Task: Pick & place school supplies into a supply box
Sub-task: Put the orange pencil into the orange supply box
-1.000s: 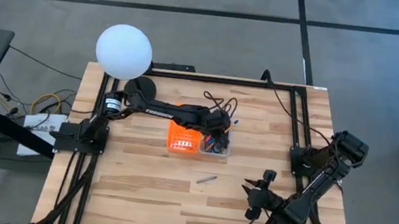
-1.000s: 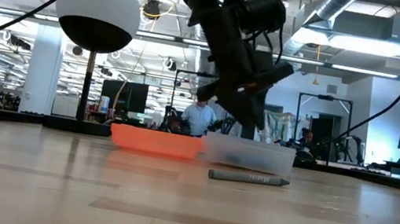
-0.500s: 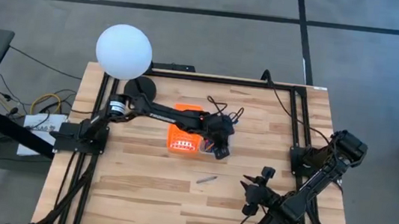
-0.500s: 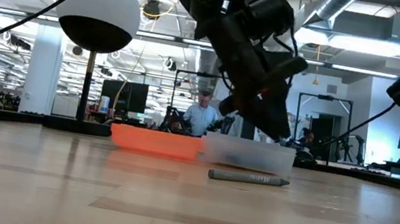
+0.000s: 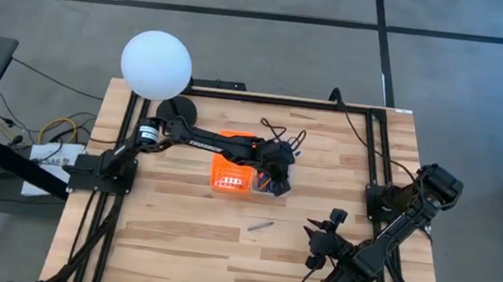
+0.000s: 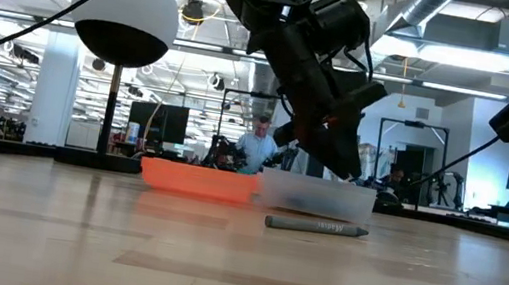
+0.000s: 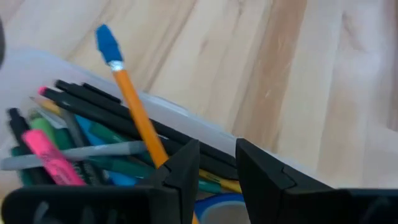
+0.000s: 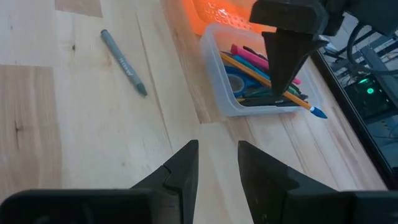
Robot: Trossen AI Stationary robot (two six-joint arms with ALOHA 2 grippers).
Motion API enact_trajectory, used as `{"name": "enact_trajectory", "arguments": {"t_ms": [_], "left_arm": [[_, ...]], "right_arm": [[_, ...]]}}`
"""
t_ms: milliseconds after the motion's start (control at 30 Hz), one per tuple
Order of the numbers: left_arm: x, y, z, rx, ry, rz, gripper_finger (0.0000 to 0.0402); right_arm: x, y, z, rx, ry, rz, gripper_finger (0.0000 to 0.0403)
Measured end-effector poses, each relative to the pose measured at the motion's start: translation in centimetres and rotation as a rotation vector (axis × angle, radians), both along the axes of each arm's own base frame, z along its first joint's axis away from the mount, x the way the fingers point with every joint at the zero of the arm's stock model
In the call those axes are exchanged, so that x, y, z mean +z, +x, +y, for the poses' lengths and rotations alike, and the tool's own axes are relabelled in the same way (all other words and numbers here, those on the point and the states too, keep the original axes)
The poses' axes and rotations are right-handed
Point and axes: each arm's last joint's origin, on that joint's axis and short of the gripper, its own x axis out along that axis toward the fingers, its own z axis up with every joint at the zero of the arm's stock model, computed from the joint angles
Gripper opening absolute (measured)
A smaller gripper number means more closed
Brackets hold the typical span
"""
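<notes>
The clear tray (image 8: pixel 214 74) of the supply box sits mid-table beside its orange lid (image 5: pixel 230 175). It holds several pens, markers and blue-handled scissors (image 8: pixel 235 81). My left gripper (image 7: pixel 217 168) reaches down into the tray from above, open by a narrow gap. An orange pencil (image 7: pixel 134 102) lies on top of the pile. Its blue-capped end (image 8: pixel 318 112) sticks out over the tray's rim. A grey crayon (image 5: pixel 261 226) lies flat on the wood, nearer than the tray. My right gripper (image 8: pixel 217 168) hovers open toward the near right, well away from the crayon. My left gripper stands over the orange pencil's middle, fingers pointing down into the tray. One finger (image 7: pixel 183 171) hides that stretch of the pencil. The gap between the fingertips shows the pens below, not the pencil. Whether a finger touches the pencil, I cannot tell.
A white globe lamp (image 5: pixel 156 66) stands at the far left corner on a round black base. Black cables (image 5: pixel 281 130) lie beyond the tray. Bare wood stretches around the crayon (image 6: pixel 317 227) and along the near edge. A person shows far behind the table.
My left gripper came down and toward the near edge into the tray, then drew back slightly. The orange pencil still lies on the pile. My right arm shifted a little toward the table's left.
</notes>
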Motion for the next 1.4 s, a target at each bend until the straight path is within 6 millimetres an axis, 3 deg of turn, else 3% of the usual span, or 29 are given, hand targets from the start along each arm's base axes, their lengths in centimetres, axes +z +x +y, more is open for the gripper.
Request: {"name": "enact_trajectory", "arguments": {"t_ms": [300, 567, 1067, 1400], "left_arm": [[-0.1, 0.0, 0.4, 0.013, 0.007, 0.001, 0.0097], [-1.7, 0.0, 0.7, 0.014, -0.002, 0.038, 0.0097], [-1.7, -0.5, 2.0, 0.201, 0.093, 0.081, 0.0097], [-1.7, -0.6, 2.0, 0.192, 0.068, 0.088, 0.0097]], "right_arm": [[0.0, 0.0, 0.0, 0.0, 0.0, 0.0, 0.0106], [0.0, 0.0, 0.0, 0.0, 0.0, 0.0, 0.0106], [0.0, 0.0, 0.0, 0.0, 0.0, 0.001, 0.0106], [0.0, 0.0, 0.0, 0.0, 0.0, 0.001, 0.0106]]}}
